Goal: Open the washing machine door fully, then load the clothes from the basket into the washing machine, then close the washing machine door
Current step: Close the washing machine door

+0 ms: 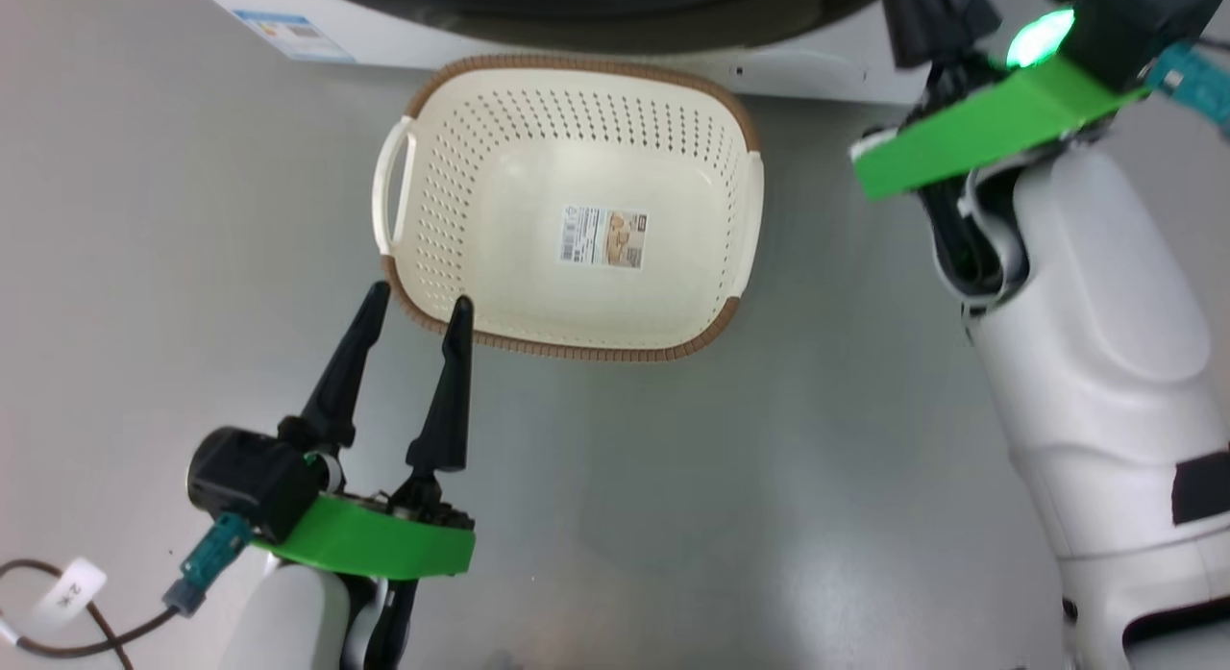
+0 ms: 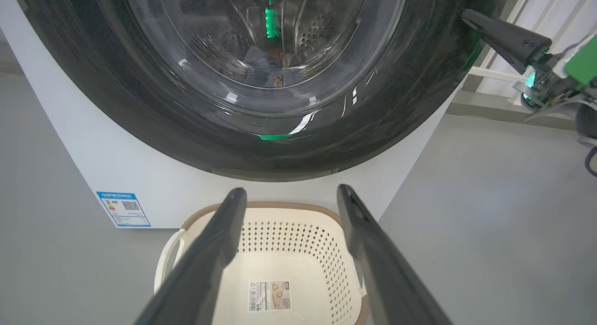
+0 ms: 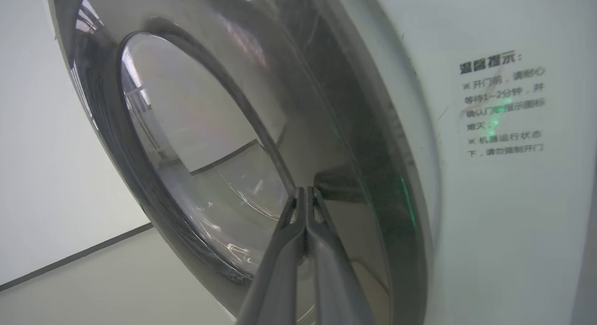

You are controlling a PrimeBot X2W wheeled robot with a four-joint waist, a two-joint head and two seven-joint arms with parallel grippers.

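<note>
The cream basket (image 1: 577, 66) (image 2: 284, 205) stands on the floor in front of the white washing machine (image 1: 817, 69) (image 2: 70, 143) (image 3: 513, 231), with just a paper label on its bottom. The washing machine door (image 1: 577, 16) (image 2: 116, 106) (image 3: 368, 129) lies against the machine front. Through its glass, blue clothes (image 2: 275, 59) with brown marks lie in the drum. My left gripper (image 1: 421, 300) (image 2: 290, 190) is open over the basket's near left corner, holding nothing. My right gripper (image 1: 922, 16) (image 2: 466, 15) (image 3: 305, 190) is shut, its tips at the door's black rim on the right side.
A blue energy sticker (image 1: 288, 31) (image 2: 123, 208) sits low on the machine front. A printed notice (image 3: 503, 106) is on the panel beside the door. A cable with a white tag (image 1: 67, 588) lies at the lower left. White rails (image 2: 499, 75) stand right of the machine.
</note>
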